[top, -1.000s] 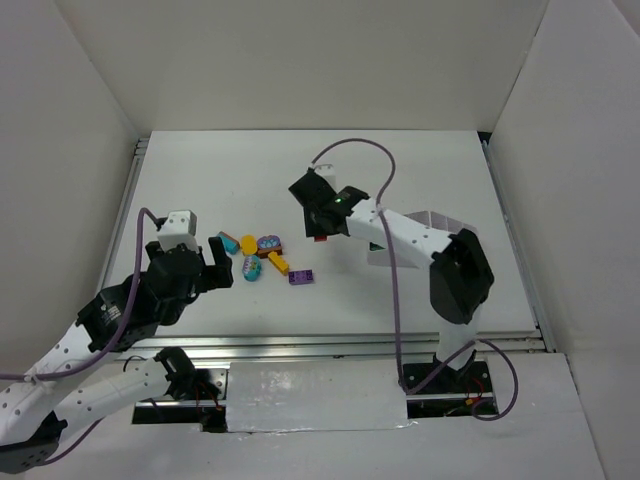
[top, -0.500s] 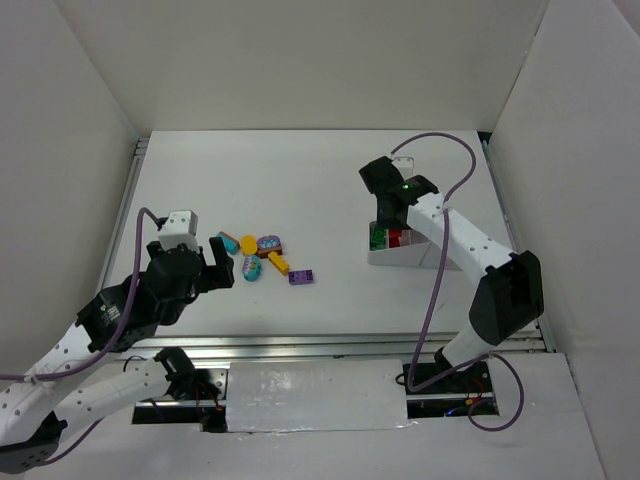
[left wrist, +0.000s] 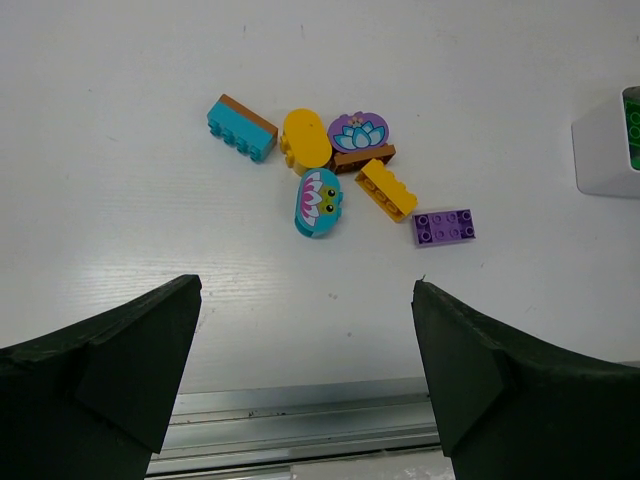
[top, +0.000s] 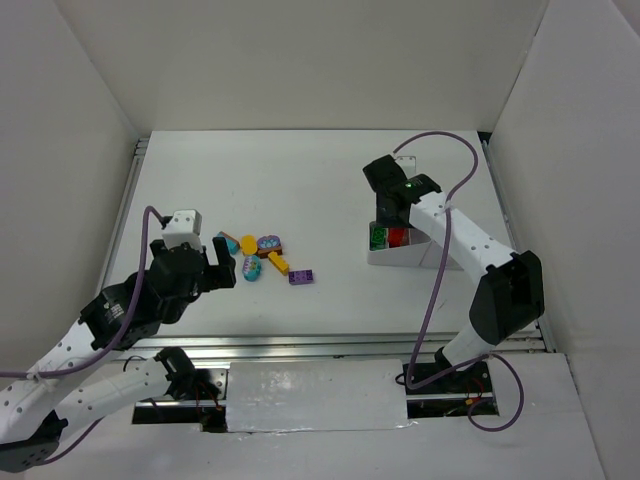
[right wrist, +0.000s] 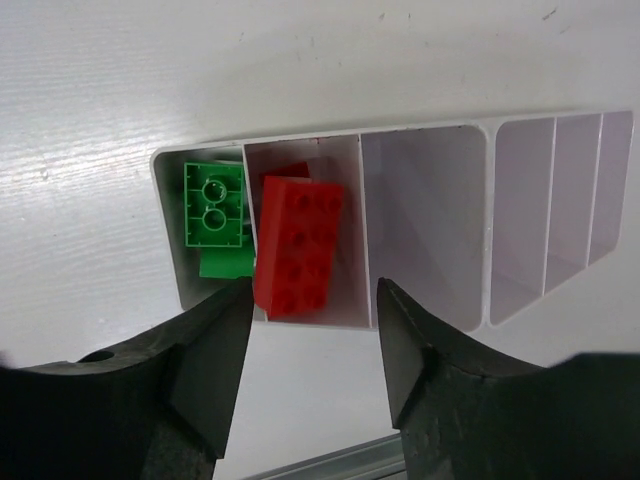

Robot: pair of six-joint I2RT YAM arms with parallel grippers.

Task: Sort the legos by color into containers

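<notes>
Swinging over from mid-bench, the right arm (top: 460, 240) now hangs above the tray (right wrist: 425, 220), and the red brick (right wrist: 298, 245) it carried a second ago lies in a compartment. On the white bench (top: 300, 170) the left arm (top: 120, 315) has stayed at the near left. Its left gripper (left wrist: 305, 290) is spread wide with nothing between the fingers, just short of the loose legos. A purple cable (top: 440, 140) loops off the right arm beyond the tray.

The right gripper (right wrist: 310, 290) stands parted, straddling the tray's second compartment. The red brick lies tilted there between thin walls, clear of one finger. Green bricks (right wrist: 213, 205) fill the end compartment beside it.

Well apart from the tray, clustered on the bench:
- a lotus-printed purple piece (left wrist: 358, 131)
- a yellow rounded piece (left wrist: 306, 140)
- a teal brick (left wrist: 241, 128)
- a teal piece with a printed face (left wrist: 319, 203)
- a yellow brick (left wrist: 386, 189)
- a purple brick (left wrist: 444, 227)
</notes>
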